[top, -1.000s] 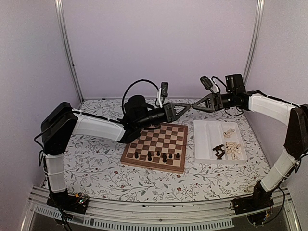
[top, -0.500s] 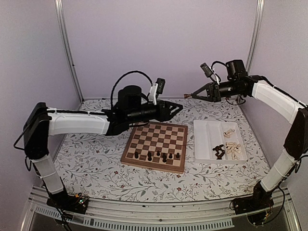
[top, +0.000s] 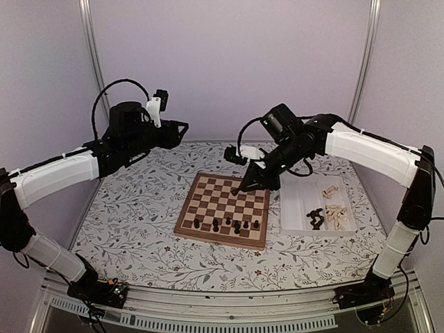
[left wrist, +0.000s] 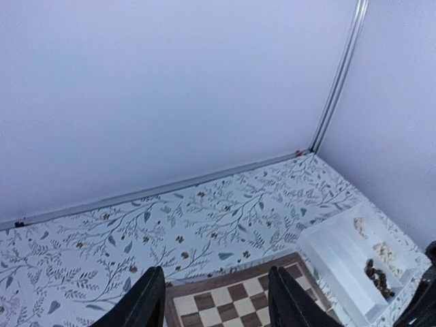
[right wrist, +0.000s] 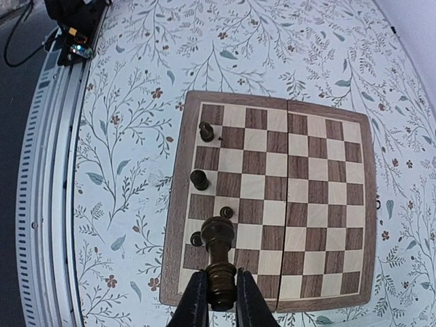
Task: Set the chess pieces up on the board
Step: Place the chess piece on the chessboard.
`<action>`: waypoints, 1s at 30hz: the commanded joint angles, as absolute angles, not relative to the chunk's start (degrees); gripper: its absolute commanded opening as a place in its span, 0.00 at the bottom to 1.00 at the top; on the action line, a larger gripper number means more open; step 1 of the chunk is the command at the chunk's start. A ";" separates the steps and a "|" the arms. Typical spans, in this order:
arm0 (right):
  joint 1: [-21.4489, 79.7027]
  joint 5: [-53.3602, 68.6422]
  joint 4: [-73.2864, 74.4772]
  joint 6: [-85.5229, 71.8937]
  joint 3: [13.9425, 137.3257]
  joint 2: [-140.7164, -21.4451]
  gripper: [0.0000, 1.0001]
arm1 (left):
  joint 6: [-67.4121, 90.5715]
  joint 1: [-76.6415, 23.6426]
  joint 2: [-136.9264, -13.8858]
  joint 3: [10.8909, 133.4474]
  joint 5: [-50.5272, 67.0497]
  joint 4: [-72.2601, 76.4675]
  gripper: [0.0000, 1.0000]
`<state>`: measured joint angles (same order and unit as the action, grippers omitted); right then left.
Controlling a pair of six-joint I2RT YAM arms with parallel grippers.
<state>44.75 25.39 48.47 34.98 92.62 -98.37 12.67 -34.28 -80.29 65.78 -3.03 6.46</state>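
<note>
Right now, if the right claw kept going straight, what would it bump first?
Probably the chessboard: the right claw points down at it, and the dark chess piece it grips would touch first. Depth is unclear.

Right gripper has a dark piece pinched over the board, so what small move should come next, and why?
Probably ease the right gripper straight down toward a free square by the board's near edge. It is shut on a dark piece hanging above the board, and the other dark pieces stand close by along that edge, so a slow descent seems safest.
</note>
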 commanded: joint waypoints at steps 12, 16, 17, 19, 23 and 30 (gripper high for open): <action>54.89 12.02 60.56 38.53 105.71 -117.48 0.06 | 11.18 -28.70 -76.69 61.13 -2.58 3.43 0.54; 55.70 11.44 61.65 38.76 107.30 -120.29 0.06 | 11.25 -28.72 -76.25 61.09 -2.37 3.43 0.54; 55.86 10.98 61.62 38.83 107.31 -120.58 0.06 | 11.29 -28.67 -76.21 61.04 -2.39 3.43 0.54; 56.07 10.13 61.70 38.85 107.31 -121.19 0.06 | 11.24 -28.72 -76.11 61.00 -2.38 3.43 0.54; 56.28 9.27 61.45 38.73 107.31 -121.80 0.07 | 11.40 -28.63 -76.03 60.99 -2.10 3.43 0.54; 56.66 8.66 61.35 38.43 107.55 -123.40 0.08 | 11.42 -28.68 -76.27 60.91 -1.93 3.43 0.54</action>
<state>56.05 9.54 60.64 38.46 106.04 -121.38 11.99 -28.75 -77.14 61.82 -2.33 2.52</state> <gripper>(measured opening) 0.115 0.543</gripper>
